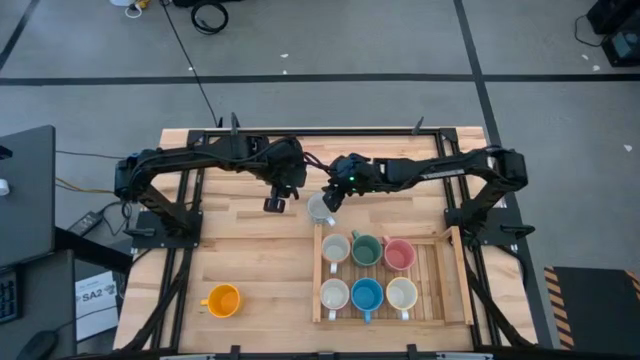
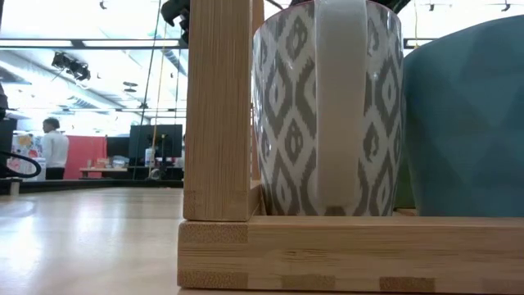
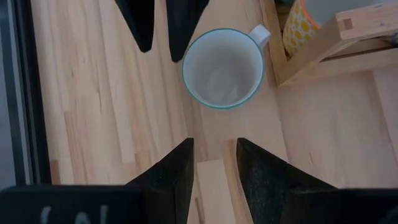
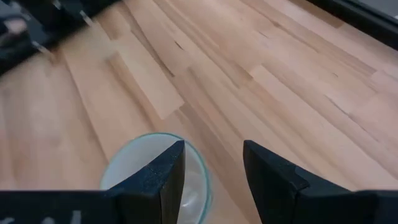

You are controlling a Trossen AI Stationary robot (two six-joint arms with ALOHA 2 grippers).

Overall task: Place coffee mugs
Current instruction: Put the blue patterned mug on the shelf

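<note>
Eight ceramic mugs stand on the light wooden slatted worktop (image 1: pixel 250 260), which sits on grey flooring marked with dark tape lines. Far behind the table, the low view shows a person in a white top and a row of monitors.

Left section: the orange round mug (image 1: pixel 222 300) stands alone near the front left corner, with bare wood on all sides. The left gripper (image 1: pixel 275 203) hangs over the rear centre of the worktop, fingers slightly parted and holding nothing.

Centre: the white mug with a pale teal rim (image 1: pixel 320 209) stands upright on the table, just behind the rear left corner of the bamboo tray (image 1: pixel 318 285). The right gripper (image 1: pixel 331 196) is at this mug; in the right wrist view one finger (image 4: pixel 163 174) lies over the mug's rim (image 4: pixel 134 165) and the other outside it, jaws narrowly open across the wall. Both grippers are close together here.

Right section: the tray holds six mugs in two rows. Rear row: cream mug (image 1: pixel 336 248), dark green mug (image 1: pixel 366 248), pink mug (image 1: pixel 399 253). Front row: grey-and-white patterned mug (image 1: pixel 334 294), blue mug (image 1: pixel 367 294), white mug (image 1: pixel 402 293). The tray's front edge lies near the front edge of the worktop.

Open surface remains along the whole left half and between the orange mug and the tray.
</note>
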